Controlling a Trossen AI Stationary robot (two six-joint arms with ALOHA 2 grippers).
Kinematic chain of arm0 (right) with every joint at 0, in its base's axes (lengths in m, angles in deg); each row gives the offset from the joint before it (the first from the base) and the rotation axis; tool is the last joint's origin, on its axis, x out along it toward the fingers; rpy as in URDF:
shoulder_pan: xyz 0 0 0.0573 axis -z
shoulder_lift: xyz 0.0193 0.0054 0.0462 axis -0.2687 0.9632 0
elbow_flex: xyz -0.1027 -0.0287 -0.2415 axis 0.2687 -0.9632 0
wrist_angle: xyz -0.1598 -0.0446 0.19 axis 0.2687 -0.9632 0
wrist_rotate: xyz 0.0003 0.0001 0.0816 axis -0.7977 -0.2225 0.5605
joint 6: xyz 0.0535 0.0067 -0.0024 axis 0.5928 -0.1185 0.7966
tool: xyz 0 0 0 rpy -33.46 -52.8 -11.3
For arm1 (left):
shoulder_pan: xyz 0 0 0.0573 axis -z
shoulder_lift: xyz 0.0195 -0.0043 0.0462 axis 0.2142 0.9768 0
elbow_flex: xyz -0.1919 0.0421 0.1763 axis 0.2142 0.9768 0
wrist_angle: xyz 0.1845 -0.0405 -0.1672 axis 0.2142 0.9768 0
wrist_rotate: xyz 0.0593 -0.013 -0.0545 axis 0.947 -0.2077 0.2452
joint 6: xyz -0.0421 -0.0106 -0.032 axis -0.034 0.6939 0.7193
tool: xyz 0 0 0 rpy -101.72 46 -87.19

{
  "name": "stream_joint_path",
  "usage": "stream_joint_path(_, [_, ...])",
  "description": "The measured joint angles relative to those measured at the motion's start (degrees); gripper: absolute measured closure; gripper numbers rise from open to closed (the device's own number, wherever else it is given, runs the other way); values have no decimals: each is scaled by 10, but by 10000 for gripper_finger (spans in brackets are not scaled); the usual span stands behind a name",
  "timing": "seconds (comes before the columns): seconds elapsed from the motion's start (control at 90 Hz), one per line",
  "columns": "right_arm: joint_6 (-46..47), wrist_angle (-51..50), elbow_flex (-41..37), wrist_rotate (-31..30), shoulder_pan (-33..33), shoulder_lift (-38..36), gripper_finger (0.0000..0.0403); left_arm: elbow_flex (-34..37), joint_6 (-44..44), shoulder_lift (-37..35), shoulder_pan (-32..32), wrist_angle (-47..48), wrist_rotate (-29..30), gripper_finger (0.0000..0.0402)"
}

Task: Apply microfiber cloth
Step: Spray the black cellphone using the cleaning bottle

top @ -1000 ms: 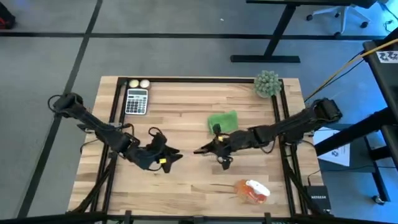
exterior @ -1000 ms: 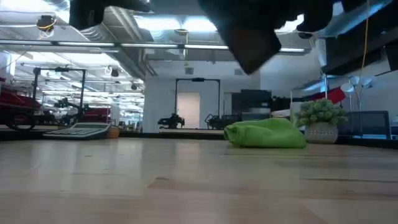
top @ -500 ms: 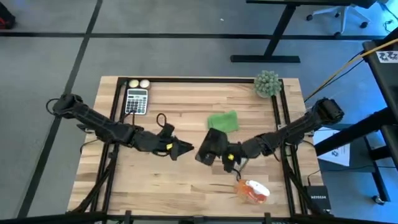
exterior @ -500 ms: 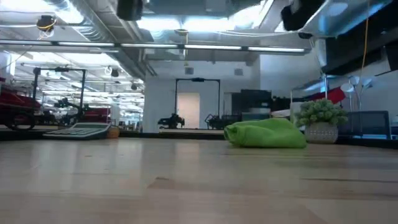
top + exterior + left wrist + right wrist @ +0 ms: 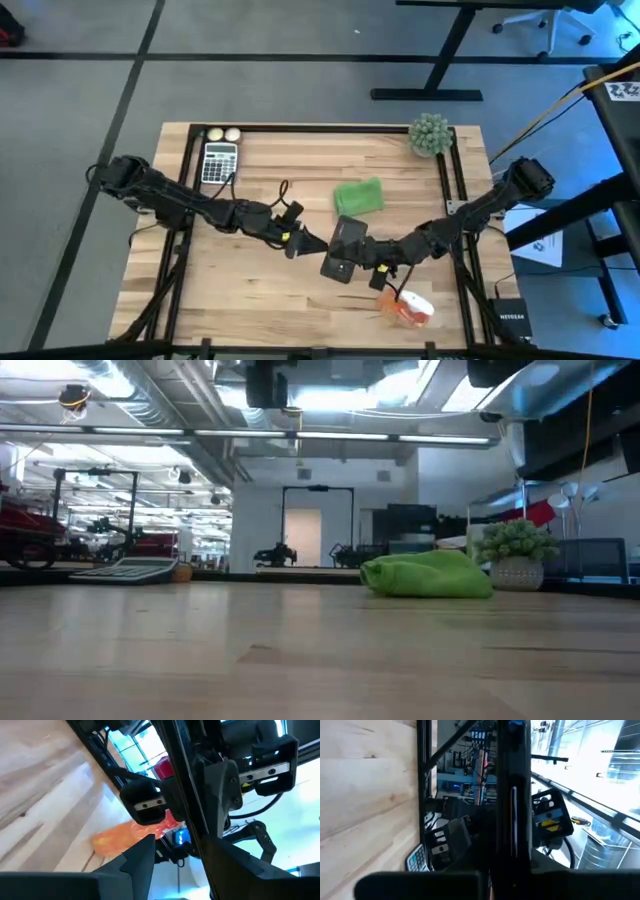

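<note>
You are looking down on one pale wooden desk [image 5: 250, 290] with two dark arms meeting near its middle. Your right gripper [image 5: 352, 262] is clamped on one flat black rectangular phone [image 5: 344, 250], held above the desk. Your left gripper [image 5: 305, 243] has its tips just beside the phone's edge; whether its fingers are spread or closed cannot be told.

One bright green microfiber cloth [image 5: 358, 195] lies bunched on the desk, untouched, just behind the phone, slightly right of centre. In the low view the cloth [image 5: 427, 575] sits beside one grey-green spiky ball plant [image 5: 430, 134].

Also on the desk: one grey calculator [image 5: 219, 162], two small pale balls [image 5: 223, 134] at the far left corner, and one orange and white object [image 5: 405, 308] near the front edge.
</note>
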Motion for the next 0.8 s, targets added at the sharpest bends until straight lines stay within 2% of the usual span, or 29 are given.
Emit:
stream_joint_path(0.233, [0, 3, 1, -13, 2, 1, 389, -1, -34, -11, 17, 1, 31, 245])
stream_joint_path(0.478, [2, 1, 1, -80, 23, 2, 389, -3, -44, -11, 31, -2, 19, 245])
stream_joint_path(0.622, [-4, 3, 1, -24, 22, 2, 389, -3, -36, -11, 24, 19, 43, 245])
stream_joint_path(0.8, [1, 5, 1, -10, 21, 2, 389, -3, -46, -11, 10, 7, 40, 245])
